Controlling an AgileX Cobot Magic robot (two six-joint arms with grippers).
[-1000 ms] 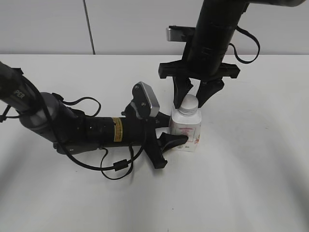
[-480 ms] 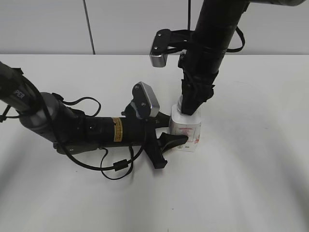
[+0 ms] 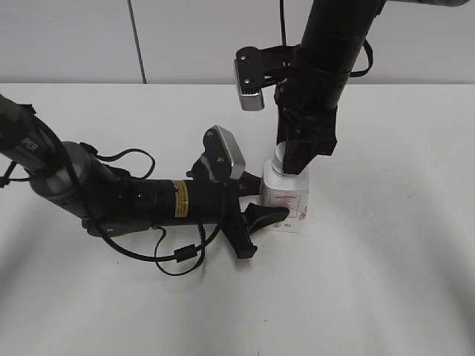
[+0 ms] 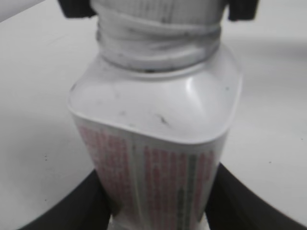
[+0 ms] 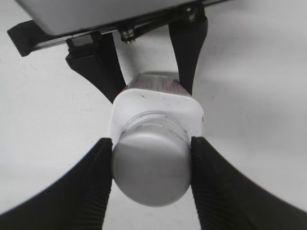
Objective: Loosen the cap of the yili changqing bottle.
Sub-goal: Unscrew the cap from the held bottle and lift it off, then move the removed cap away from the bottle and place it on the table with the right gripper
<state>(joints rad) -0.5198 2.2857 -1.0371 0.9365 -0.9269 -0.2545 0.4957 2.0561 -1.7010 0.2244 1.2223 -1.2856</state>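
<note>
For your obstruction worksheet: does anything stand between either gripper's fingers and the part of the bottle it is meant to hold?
Nothing visible does. The right gripper pinches the cap directly, and the left gripper presses straight on the yili changqing bottle; the table nearby shows nothing else.

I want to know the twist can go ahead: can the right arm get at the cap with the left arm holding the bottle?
Likely yes. The right gripper already has its jaws closed on the cap from above, while the left gripper clamps the bottle low on its body, clear of the neck.
</note>
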